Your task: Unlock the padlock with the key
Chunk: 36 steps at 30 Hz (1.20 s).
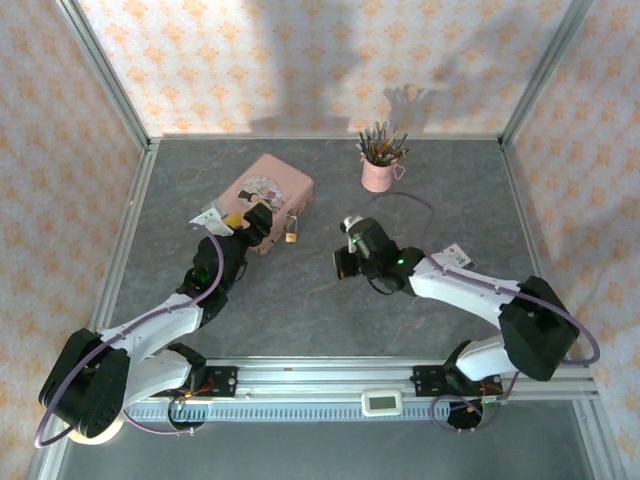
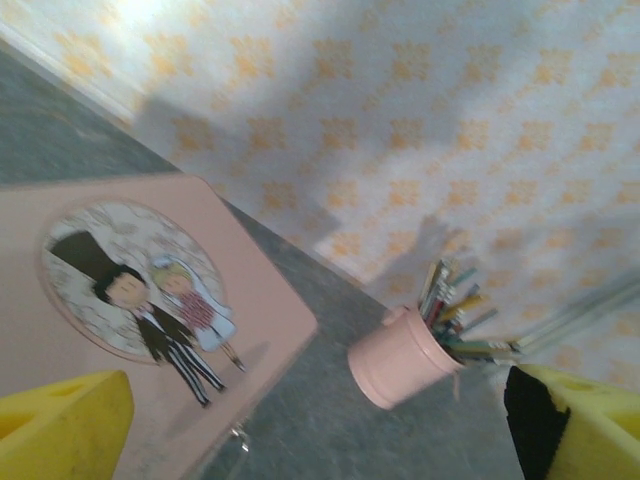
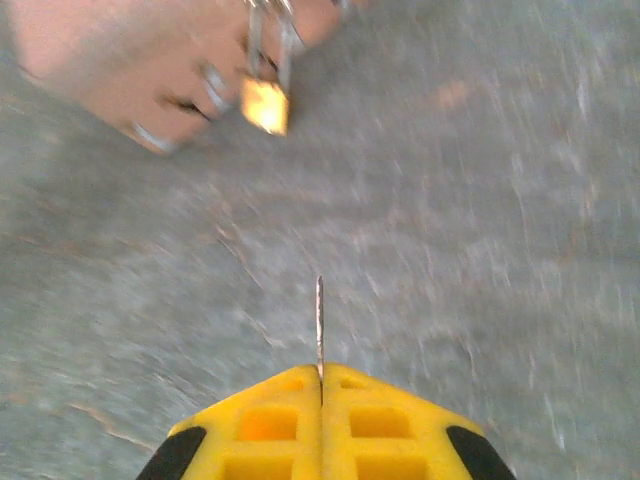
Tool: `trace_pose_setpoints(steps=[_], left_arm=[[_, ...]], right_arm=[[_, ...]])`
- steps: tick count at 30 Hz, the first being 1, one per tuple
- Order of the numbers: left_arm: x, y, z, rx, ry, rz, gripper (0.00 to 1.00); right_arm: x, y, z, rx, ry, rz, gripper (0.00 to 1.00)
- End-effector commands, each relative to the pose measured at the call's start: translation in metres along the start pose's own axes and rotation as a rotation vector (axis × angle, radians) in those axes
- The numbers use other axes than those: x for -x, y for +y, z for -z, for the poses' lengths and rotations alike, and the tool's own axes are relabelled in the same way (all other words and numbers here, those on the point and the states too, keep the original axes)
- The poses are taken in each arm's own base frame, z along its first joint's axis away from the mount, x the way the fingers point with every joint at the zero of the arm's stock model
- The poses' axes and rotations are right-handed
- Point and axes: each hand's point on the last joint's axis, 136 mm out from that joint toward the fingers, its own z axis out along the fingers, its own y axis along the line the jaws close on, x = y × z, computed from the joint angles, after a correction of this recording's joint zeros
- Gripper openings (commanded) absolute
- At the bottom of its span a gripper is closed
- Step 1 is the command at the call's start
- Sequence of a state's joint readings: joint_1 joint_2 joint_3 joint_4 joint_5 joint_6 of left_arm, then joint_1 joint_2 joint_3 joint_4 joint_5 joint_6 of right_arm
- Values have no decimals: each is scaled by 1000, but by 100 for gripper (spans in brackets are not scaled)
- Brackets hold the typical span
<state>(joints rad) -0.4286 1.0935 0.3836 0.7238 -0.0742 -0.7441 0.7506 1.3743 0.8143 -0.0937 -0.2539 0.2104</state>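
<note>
The right fingers (image 3: 390,425) pinch the key (image 3: 319,320), blade aimed at the padlock (image 3: 265,105) toward eleven o'clock, while the left fingers (image 2: 60,430) hang spread above the tin (image 2: 150,210), seemingly to steady it.

In your right wrist view the key (image 3: 319,325) shows you just an edge-on sliver; its head is buried between the right hand's (image 3: 321,375) pressed-together fingers. The padlock (image 3: 265,105) is smeared with blur, so you cannot make out its keyhole. The pink tin (image 3: 110,60) runs off the top edge. From above, your left hand (image 1: 250,222) covers part of the tin's near side.
</note>
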Motion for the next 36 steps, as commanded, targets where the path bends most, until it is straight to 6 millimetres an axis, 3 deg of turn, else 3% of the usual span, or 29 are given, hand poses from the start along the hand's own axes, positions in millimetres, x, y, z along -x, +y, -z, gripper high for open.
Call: trace_pose_setpoints(steps=[1, 6, 13, 22, 25, 31, 34, 36], left_arm=[[-22, -37, 0, -197, 134, 122, 89], [-40, -72, 7, -423, 215, 181, 78], [-54, -106, 4, -561, 289, 189, 69], [-63, -117, 0, -586, 337, 157, 59], [-63, -118, 0, -589, 335, 153, 50], [-64, -119, -1, -593, 338, 150, 40], [-65, -121, 0, -602, 342, 150, 26], [-64, -123, 1, -611, 344, 151, 11]], right_arm=[[37, 33, 20, 242, -106, 99, 0], [62, 49, 36, 382, -174, 88, 0], [82, 75, 54, 531, -238, 75, 0], [96, 86, 58, 592, -288, 79, 0], [98, 87, 56, 595, -287, 81, 0], [100, 89, 55, 605, -290, 84, 0], [101, 89, 54, 605, -289, 82, 0], [102, 88, 54, 601, -296, 80, 0]])
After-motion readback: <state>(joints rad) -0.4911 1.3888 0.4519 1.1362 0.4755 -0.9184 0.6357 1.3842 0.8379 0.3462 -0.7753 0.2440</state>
